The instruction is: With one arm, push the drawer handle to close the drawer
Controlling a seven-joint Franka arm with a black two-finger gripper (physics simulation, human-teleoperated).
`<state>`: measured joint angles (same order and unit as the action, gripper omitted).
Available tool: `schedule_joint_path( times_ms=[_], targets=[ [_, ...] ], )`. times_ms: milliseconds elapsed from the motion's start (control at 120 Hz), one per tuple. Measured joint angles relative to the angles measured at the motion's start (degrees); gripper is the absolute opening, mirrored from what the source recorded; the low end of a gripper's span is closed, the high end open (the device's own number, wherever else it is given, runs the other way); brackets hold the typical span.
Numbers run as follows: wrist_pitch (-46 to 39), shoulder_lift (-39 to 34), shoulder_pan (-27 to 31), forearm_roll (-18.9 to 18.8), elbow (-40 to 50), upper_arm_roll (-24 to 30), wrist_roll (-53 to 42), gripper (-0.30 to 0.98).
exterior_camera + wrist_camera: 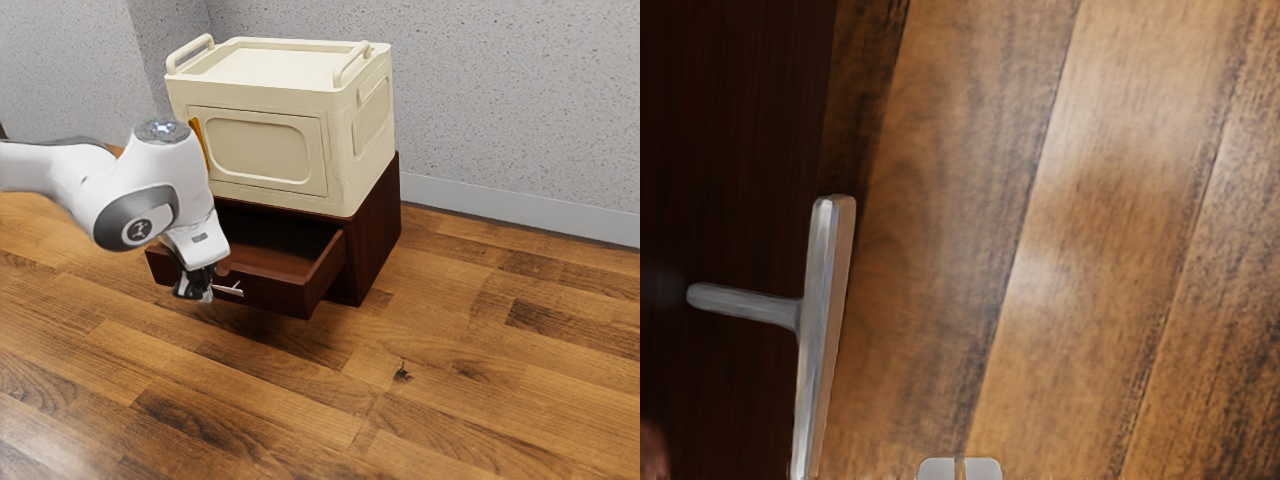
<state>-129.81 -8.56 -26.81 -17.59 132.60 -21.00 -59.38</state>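
In the exterior view the dark red-brown drawer [275,292] stands pulled out of its cabinet [374,235]. My gripper [206,295] is low in front of the drawer's face, beside the silver handle [231,290]; whether they touch I cannot tell. In the wrist view the bar-shaped handle [824,320] stands off the dark drawer front [730,160] on a post. The gripper [960,469] has its two pale fingertips side by side, shut with nothing visible between them, on the outer side of the handle's bar.
A cream storage box [265,125] with raised rails rests on top of the cabinet. Something orange [198,137] shows at its front, partly behind my arm. Wooden floor [440,370] surrounds the cabinet, with a grey wall [500,95] behind.
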Motion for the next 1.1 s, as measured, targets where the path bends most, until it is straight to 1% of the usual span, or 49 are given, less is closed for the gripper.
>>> schedule_joint_path(
  times_ms=[333,742,1100],
  targets=[
    [-6.65,3.31,2.56,-1.54,-0.57,-0.1,-1.22,-0.1],
    [-13.7,6.6,2.83,-3.09,-2.34,-0.09,-1.98,-0.1],
    [-19.92,11.73,3.59,-3.84,-5.08,-0.09,-2.28,-0.1]
  ],
)
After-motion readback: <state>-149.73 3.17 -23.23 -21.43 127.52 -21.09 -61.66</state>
